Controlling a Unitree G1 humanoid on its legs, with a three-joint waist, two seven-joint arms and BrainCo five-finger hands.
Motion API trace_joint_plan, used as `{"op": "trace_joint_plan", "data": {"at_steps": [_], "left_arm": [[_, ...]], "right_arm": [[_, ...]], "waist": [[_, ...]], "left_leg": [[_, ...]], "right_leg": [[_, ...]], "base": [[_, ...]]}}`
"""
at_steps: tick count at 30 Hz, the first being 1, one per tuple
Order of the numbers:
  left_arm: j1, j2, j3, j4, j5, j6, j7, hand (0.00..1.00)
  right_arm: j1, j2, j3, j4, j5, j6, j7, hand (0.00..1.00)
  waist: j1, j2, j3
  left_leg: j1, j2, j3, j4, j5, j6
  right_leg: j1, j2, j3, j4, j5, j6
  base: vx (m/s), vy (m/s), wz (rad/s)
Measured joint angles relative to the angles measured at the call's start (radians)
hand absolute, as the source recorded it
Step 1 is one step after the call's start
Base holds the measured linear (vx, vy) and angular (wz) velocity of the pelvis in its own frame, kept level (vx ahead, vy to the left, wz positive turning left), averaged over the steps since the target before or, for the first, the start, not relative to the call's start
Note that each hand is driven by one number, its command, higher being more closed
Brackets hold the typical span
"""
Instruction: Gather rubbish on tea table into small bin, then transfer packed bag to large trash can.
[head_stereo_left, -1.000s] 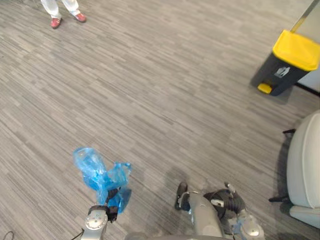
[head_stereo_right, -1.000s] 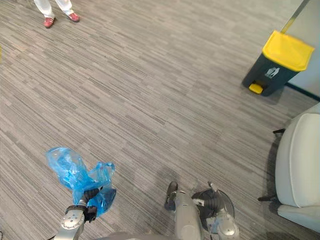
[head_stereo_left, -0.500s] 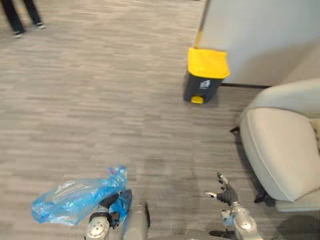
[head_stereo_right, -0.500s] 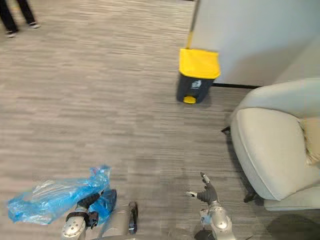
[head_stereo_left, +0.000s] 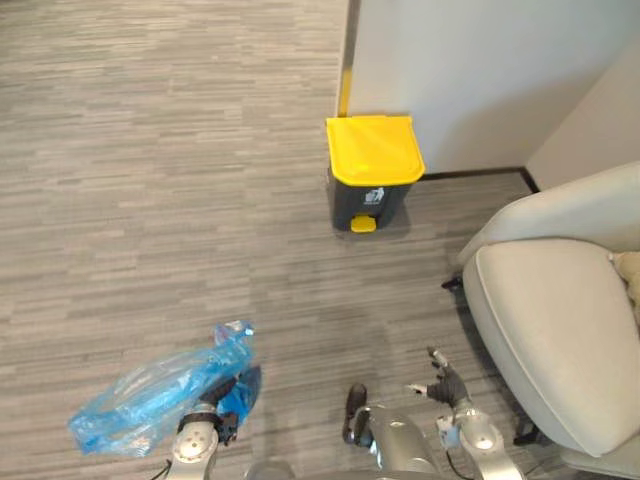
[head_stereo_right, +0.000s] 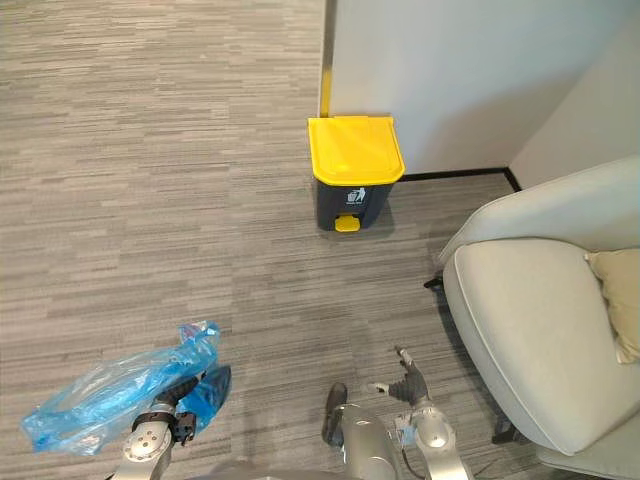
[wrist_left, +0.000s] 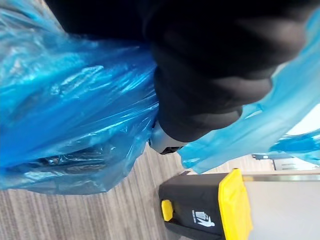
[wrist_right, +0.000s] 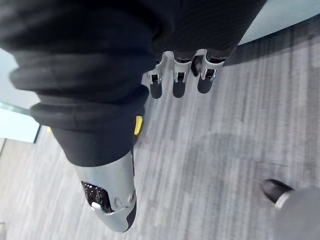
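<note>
A crumpled blue plastic bag (head_stereo_left: 150, 398) hangs out to the left of my left hand (head_stereo_left: 214, 412), which is shut on its bunched neck low in the eye views. In the left wrist view the blue film (wrist_left: 75, 110) wraps round the hand's dark cover (wrist_left: 210, 65). The large trash can (head_stereo_left: 372, 172), dark grey with a shut yellow lid and a yellow pedal, stands on the floor against the wall ahead, far from both hands. It appears again past the bag (wrist_left: 205, 212). My right hand (head_stereo_left: 446, 382) hangs open at lower right, its fingers (wrist_right: 174, 82) straight and holding nothing.
A pale grey armchair (head_stereo_left: 560, 320) takes up the right side, with a beige cushion (head_stereo_right: 615, 300) on its seat. A light wall panel (head_stereo_left: 480, 70) rises behind the can. Grey striped carpet (head_stereo_left: 150, 200) stretches from me to the can.
The camera has swung right, so the can now sits near the middle against the wall. The bag stays in my left hand and has swung out to the left.
</note>
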Motion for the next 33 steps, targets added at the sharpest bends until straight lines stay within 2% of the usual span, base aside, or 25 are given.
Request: {"op": "trace_joint_plan", "data": {"at_steps": [1, 2, 3, 4, 5, 7, 8, 9, 10, 11, 12, 13, 15, 16, 17, 18, 20, 21, 22, 23, 24, 27, 31, 32, 33], "left_arm": [[0.000, -0.004, -0.004, -0.003, -0.001, 0.000, 0.000, 1.00], [0.001, -0.005, -0.004, -0.005, -0.001, 0.000, 0.000, 1.00], [0.002, -0.004, -0.005, -0.007, -0.007, 0.000, 0.000, 1.00], [0.004, -0.005, -0.006, -0.007, -0.011, 0.001, -0.001, 1.00], [0.007, -0.006, -0.008, -0.008, -0.012, 0.001, -0.001, 1.00], [0.014, -0.007, -0.025, -0.015, -0.016, 0.001, -0.001, 1.00], [0.018, -0.019, -0.029, -0.015, -0.018, 0.001, -0.001, 1.00], [0.019, -0.025, -0.033, -0.013, -0.018, 0.001, -0.001, 1.00], [0.018, -0.017, -0.030, -0.006, -0.018, 0.001, -0.001, 1.00], [0.000, -0.008, -0.030, 0.007, -0.018, 0.002, -0.001, 1.00], [-0.011, -0.009, -0.040, 0.008, -0.018, 0.003, -0.002, 1.00], [-0.009, -0.009, -0.047, 0.008, -0.018, 0.004, -0.002, 1.00], [-0.002, 0.008, -0.069, 0.010, -0.018, 0.006, -0.002, 1.00], [0.002, 0.024, -0.076, 0.010, -0.017, 0.006, -0.001, 1.00], [-0.004, 0.038, -0.077, 0.009, -0.018, 0.006, 0.000, 1.00], [-0.008, 0.047, -0.077, 0.009, -0.018, 0.006, 0.000, 1.00], [-0.013, 0.051, -0.076, 0.009, -0.018, 0.006, 0.000, 1.00], [-0.012, 0.051, -0.076, 0.009, -0.018, 0.005, 0.000, 1.00], [-0.012, 0.052, -0.075, 0.008, -0.018, 0.004, 0.001, 1.00], [-0.010, 0.062, -0.064, 0.017, -0.017, 0.004, 0.001, 1.00], [-0.013, 0.048, -0.058, 0.032, -0.017, 0.009, 0.002, 1.00], [-0.013, 0.010, -0.060, 0.029, -0.017, 0.006, 0.000, 1.00], [-0.029, -0.011, -0.067, 0.029, -0.017, 0.007, -0.002, 1.00], [-0.028, -0.012, -0.067, 0.029, -0.017, 0.007, -0.003, 1.00], [-0.025, -0.012, -0.068, 0.030, -0.017, 0.006, -0.003, 1.00]], "right_arm": [[0.001, 0.012, 0.000, -0.025, 0.000, 0.001, -0.003, 0.00], [0.001, 0.017, 0.000, -0.037, 0.001, 0.000, -0.005, 0.00], [-0.006, 0.023, 0.001, -0.046, 0.001, -0.004, -0.013, 0.00], [-0.013, 0.025, -0.001, -0.046, 0.001, -0.003, -0.019, 0.00], [-0.018, 0.025, -0.005, -0.047, 0.001, -0.002, -0.020, 0.00], [-0.015, 0.024, -0.006, -0.045, 0.001, 0.000, -0.021, 0.00], [-0.013, 0.020, -0.012, -0.039, 0.001, -0.001, -0.025, 0.00], [-0.018, 0.010, -0.017, -0.026, 0.000, -0.001, -0.031, 0.00], [-0.028, 0.019, -0.020, -0.003, 0.000, 0.003, -0.035, 0.00], [-0.029, 0.027, -0.022, -0.001, 0.000, 0.010, -0.038, 0.00], [-0.020, 0.031, -0.035, -0.001, -0.001, 0.012, -0.038, 0.00], [-0.019, 0.035, -0.039, -0.001, -0.001, 0.015, -0.038, 0.00], [-0.019, 0.050, -0.039, 0.001, -0.001, 0.015, -0.040, 0.00], [-0.010, 0.063, -0.032, 0.007, -0.002, 0.015, -0.039, 0.00], [-0.008, 0.077, -0.032, 0.007, -0.001, 0.015, -0.039, 0.00], [-0.007, 0.081, -0.032, 0.007, -0.001, 0.015, -0.039, 0.00], [-0.012, 0.082, -0.037, 0.020, -0.001, 0.015, -0.040, 0.00], [-0.008, 0.082, -0.039, 0.023, -0.001, 0.015, -0.040, 0.00], [-0.004, 0.084, -0.039, 0.026, -0.001, 0.015, -0.040, 0.00], [0.007, 0.090, -0.040, 0.029, 0.000, 0.015, -0.041, 0.00], [0.008, 0.085, -0.049, 0.037, 0.000, 0.018, -0.041, 0.00], [0.008, 0.080, -0.074, 0.032, 0.002, 0.017, -0.043, 0.00], [0.041, 0.081, -0.112, 0.032, 0.018, 0.017, -0.045, 0.00], [0.045, 0.082, -0.126, 0.031, 0.025, 0.017, -0.047, 0.00], [0.045, 0.084, -0.127, 0.033, 0.036, 0.017, -0.049, 0.00]], "waist": [[0.018, -0.018, 0.006], [0.027, -0.028, 0.005], [0.037, -0.048, 0.006], [0.052, -0.055, 0.008], [0.056, -0.055, 0.010], [0.055, -0.056, 0.011], [0.056, -0.051, 0.002], [0.058, -0.021, -0.014], [0.057, -0.038, -0.015], [0.049, -0.066, -0.025], [0.051, -0.081, -0.023], [0.051, -0.086, -0.023], [0.039, -0.088, -0.022], [0.024, -0.090, -0.023], [0.021, -0.097, -0.027], [0.018, -0.097, -0.027], [-0.005, -0.096, -0.026], [-0.003, -0.095, -0.026], [-0.001, -0.098, -0.028], [-0.002, -0.132, -0.038], [0.000, -0.108, -0.045], [-0.001, -0.069, -0.054], [-0.001, -0.063, -0.052], [0.000, -0.071, -0.050], [0.001, -0.079, -0.048]], "left_leg": [[-0.075, -0.004, 0.000, 0.080, -0.034, 0.004], [-0.111, -0.006, 0.010, 0.090, -0.044, 0.010], [-0.179, -0.021, 0.033, 0.050, -0.064, 0.032], [-0.234, -0.040, 0.040, -0.036, -0.075, 0.051], [-0.254, -0.053, 0.040, -0.092, -0.077, 0.053], [-0.280, -0.116, 0.028, -0.330, -0.068, 0.040], [-0.265, -0.158, 0.014, -0.548, -0.024, 0.007], [-0.253, -0.179, -0.024, -0.656, 0.124, 0.070], [-0.250, -0.195, -0.022, -0.640, 0.131, 0.114], [-0.236, -0.236, -0.015, -0.646, 0.093, 0.126], [-0.209, -0.254, 0.007, -0.643, 0.052, 0.133], [-0.177, -0.270, 0.011, -0.638, 0.023, 0.140], [-0.098, -0.286, 0.011, -0.631, -0.038, 0.154], [-0.030, -0.287, 0.007, -0.635, -0.069, 0.159], [0.012, -0.286, 0.000, -0.659, -0.078, 0.158], [0.030, -0.286, -0.009, -0.670, -0.081, 0.156], [0.068, -0.281, -0.049, -0.683, -0.086, 0.146], [0.084, -0.280, -0.053, -0.681, -0.096, 0.129], [0.098, -0.283, -0.053, -0.678, -0.110, 0.108], [0.117, -0.296, -0.065, -0.664, -0.136, 0.089], [0.127, -0.273, -0.085, -0.664, -0.142, 0.077], [0.122, -0.241, -0.108, -0.698, -0.141, 0.061], [0.117, -0.225, -0.099, -0.627, -0.115, 0.017], [0.077, -0.226, -0.085, -0.522, -0.098, -0.010], [0.060, -0.222, -0.061, -0.500, -0.119, 0.012]], "right_leg": [[0.075, 0.003, 0.032, -0.036, -0.019, -0.003], [0.103, 0.003, 0.047, -0.054, -0.024, -0.006], [0.153, -0.004, 0.075, -0.091, -0.039, 0.001], [0.196, -0.010, 0.101, -0.111, -0.054, 0.014], [0.216, -0.014, 0.112, -0.120, -0.063, 0.019], [0.259, -0.036, 0.133, -0.132, -0.100, 0.046], [0.277, -0.045, 0.143, -0.138, -0.123, 0.075], [0.293, -0.039, 0.159, -0.132, -0.156, 0.101], [0.295, -0.058, 0.167, -0.114, -0.178, 0.117], [0.280, -0.103, 0.166, -0.048, -0.204, 0.158], [0.250, -0.133, 0.168, 0.062, -0.225, 0.194], [0.223, -0.156, 0.167, 0.175, -0.228, 0.204], [0.126, -0.200, 0.165, 0.480, -0.191, 0.262], [0.063, -0.216, 0.150, 0.611, -0.211, 0.230], [-0.005, -0.225, 0.120, 0.617, -0.228, 0.206], [-0.036, -0.225, 0.106, 0.597, -0.231, 0.200], [-0.067, -0.201, 0.093, 0.413, -0.226, 0.201], [-0.065, -0.185, 0.099, 0.329, -0.207, 0.202], [-0.062, -0.175, 0.119, 0.242, -0.157, 0.190], [-0.064, -0.176, 0.136, 0.173, -0.044, 0.178], [-0.041, -0.166, 0.113, 0.171, -0.042, 0.172], [-0.009, -0.137, 0.066, 0.097, -0.048, 0.161], [0.084, -0.138, 0.020, 0.024, -0.048, 0.160], [0.124, -0.155, 0.011, -0.003, -0.047, 0.158], [0.140, -0.166, 0.010, -0.013, -0.046, 0.158]], "base": [[0.64, -0.057, -0.71], [0.51, -0.052, -0.65], [0.49, -0.038, -0.62], [0.48, 0.024, -0.59], [0.57, 0.093, -0.47], [0.46, 0.147, -0.33], [0.49, 0.209, -0.48], [0.52, 0.236, -0.46], [0.54, 0.254, -0.15], [0.54, 0.227, 0.00], [0.61, 0.260, -0.01], [0.59, 0.248, -0.14], [0.51, 0.186, 0.07], [0.58, 0.106, 0.30], [0.57, 0.078, 0.33], [0.45, 0.008, 0.38], [0.36, -0.041, 0.61], [0.28, -0.049, 0.47], [0.35, -0.103, 0.37], [0.42, -0.148, 0.42], [0.46, -0.182, 0.36], [0.26, -0.119, 0.22], [0.18, -0.074, 0.40], [0.13, 0.014, 0.27], [0.14, 0.033, 0.29]]}}
